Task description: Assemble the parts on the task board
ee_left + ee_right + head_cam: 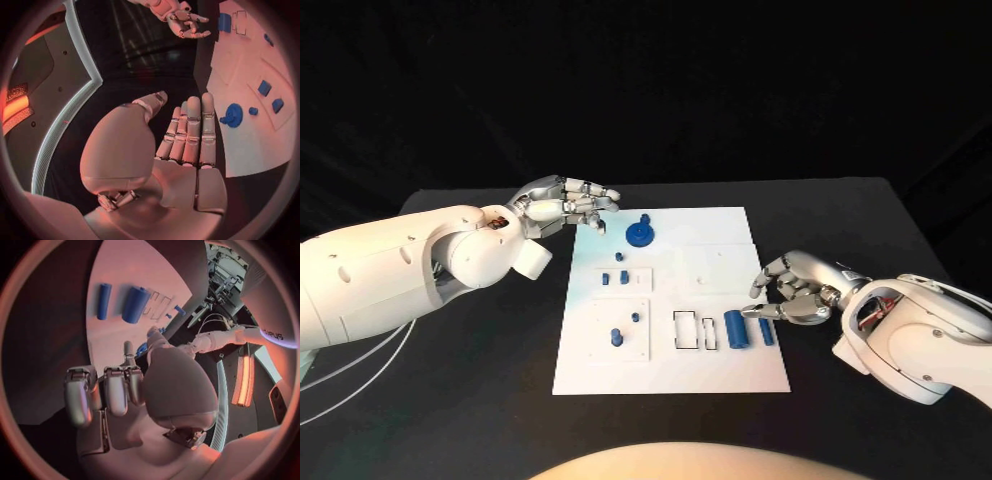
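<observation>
Fingers (776, 288) of your right hand (798, 288) curl inward above the task board's (718, 370) right edge, holding nothing, with the two blue cylinders (734, 329) lying loose just beneath them beside an outlined slot; that hover looks like a set-up for picking one. Your left hand (563, 206) waits at the board's far left corner, fingers straight, side by side and unloaded, near the blue round knob part (640, 236), probably kept back to leave the other hand room. Smaller blue parts (616, 335) sit on the board's left half.
</observation>
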You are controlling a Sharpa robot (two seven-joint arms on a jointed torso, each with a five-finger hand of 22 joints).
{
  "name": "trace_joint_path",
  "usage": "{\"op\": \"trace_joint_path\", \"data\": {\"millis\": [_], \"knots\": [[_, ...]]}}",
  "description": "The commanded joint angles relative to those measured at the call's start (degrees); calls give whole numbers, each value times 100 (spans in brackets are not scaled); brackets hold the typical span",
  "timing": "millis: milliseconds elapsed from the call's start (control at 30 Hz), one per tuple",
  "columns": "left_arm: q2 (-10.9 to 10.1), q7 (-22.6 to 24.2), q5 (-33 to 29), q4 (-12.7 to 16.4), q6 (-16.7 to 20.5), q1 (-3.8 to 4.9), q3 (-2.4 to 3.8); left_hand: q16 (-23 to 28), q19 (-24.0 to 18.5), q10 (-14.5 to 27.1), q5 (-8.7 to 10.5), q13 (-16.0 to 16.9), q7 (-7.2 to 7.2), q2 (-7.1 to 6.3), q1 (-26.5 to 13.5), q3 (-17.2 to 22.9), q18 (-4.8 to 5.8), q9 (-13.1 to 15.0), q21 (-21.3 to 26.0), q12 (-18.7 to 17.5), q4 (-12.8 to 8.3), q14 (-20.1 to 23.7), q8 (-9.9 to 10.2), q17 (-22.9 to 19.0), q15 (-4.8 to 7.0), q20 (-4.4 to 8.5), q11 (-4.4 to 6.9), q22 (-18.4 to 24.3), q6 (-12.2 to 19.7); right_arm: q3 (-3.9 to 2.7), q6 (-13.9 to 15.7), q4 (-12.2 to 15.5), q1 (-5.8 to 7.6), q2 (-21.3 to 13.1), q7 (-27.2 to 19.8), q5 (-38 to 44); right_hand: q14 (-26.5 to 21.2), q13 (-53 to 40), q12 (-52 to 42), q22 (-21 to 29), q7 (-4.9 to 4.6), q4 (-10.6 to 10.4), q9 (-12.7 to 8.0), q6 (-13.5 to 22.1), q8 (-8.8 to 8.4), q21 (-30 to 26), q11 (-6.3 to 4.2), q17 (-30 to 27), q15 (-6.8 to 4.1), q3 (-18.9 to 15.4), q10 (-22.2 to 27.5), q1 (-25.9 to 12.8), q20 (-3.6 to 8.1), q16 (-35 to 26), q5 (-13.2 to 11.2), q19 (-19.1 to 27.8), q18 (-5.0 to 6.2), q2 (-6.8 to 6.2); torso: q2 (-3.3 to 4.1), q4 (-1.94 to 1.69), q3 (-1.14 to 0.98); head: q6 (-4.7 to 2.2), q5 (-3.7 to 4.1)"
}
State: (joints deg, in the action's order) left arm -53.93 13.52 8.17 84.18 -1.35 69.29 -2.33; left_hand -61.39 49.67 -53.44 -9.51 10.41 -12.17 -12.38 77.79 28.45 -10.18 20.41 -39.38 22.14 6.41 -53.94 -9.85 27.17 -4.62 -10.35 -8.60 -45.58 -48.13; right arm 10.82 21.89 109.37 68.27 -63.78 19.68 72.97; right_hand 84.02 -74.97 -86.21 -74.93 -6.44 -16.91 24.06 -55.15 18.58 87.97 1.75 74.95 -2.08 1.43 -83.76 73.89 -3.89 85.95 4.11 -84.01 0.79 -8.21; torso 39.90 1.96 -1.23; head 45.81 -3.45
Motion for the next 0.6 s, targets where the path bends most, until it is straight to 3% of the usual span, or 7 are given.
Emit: {"op": "trace_joint_path", "data": {"millis": [33,100,133,167,200,600], "knots": [[3,110,-40,24,-120,-13,4,19,40,30,2,-6,0,-17,-32,-24,-28,-6,35,24,-3,20,-9,-5,-11,-3,5,6,43,1,41,-1,-60,69,628,-2,472,-964,-42,-1390,35,-2,6,-5,50,-177,-12,816,-29,-71,-266,-151,24,145,65,-481,2,10,7,-12,5,-2,-17],[-1,107,-40,23,-134,-16,4,18,42,31,0,-6,1,-14,-32,-29,-28,-5,41,27,2,20,-15,-5,-10,-3,6,11,38,2,50,-10,-81,99,697,4,482,-991,-55,-1399,38,-4,7,-7,71,-149,-14,874,-29,-108,-279,-208,23,172,80,-489,-4,9,9,-16,6,0,-28],[-3,103,-41,22,-145,-18,4,18,42,31,0,-6,0,-14,-32,-30,-28,-5,42,28,3,20,-16,-5,-11,-3,6,12,37,3,49,-18,-91,118,729,8,485,-1014,-67,-1405,39,-4,8,-8,84,-133,-18,896,-28,-160,-293,-251,25,183,166,-494,-7,13,12,-17,8,-2,-29],[-6,98,-41,20,-155,-19,4,18,44,34,0,-6,0,-18,-36,-41,-28,-4,48,30,8,22,-20,-5,-11,-4,5,17,34,4,38,-29,-102,139,769,15,499,-1096,-114,-1429,61,2,42,-59,153,-56,-31,987,-39,-322,-343,-304,31,221,464,-519,-24,51,13,-13,9,-4,-29],[-8,95,-41,17,-161,-21,4,18,45,34,1,-6,0,-19,-37,-43,-28,-4,50,30,10,22,-21,-5,-11,-4,5,18,34,4,18,-39,-111,155,805,24,503,-1119,-127,-1436,67,4,55,-64,173,-35,-36,1012,-43,-370,-358,-302,33,231,487,-526,-28,65,13,-13,10,-4,-26],[-20,88,-41,17,-191,-25,4,17,48,38,2,-5,-1,-21,-44,-60,-28,-4,61,35,22,24,-28,-5,-13,-6,4,27,31,8,-232,-95,-249,304,1083,200,527,-1199,-168,-1475,86,-7,135,-69,268,94,-50,1152,-52,-652,-405,-464,43,284,440,-566,-56,90,12,-3,9,0,-29]]}}
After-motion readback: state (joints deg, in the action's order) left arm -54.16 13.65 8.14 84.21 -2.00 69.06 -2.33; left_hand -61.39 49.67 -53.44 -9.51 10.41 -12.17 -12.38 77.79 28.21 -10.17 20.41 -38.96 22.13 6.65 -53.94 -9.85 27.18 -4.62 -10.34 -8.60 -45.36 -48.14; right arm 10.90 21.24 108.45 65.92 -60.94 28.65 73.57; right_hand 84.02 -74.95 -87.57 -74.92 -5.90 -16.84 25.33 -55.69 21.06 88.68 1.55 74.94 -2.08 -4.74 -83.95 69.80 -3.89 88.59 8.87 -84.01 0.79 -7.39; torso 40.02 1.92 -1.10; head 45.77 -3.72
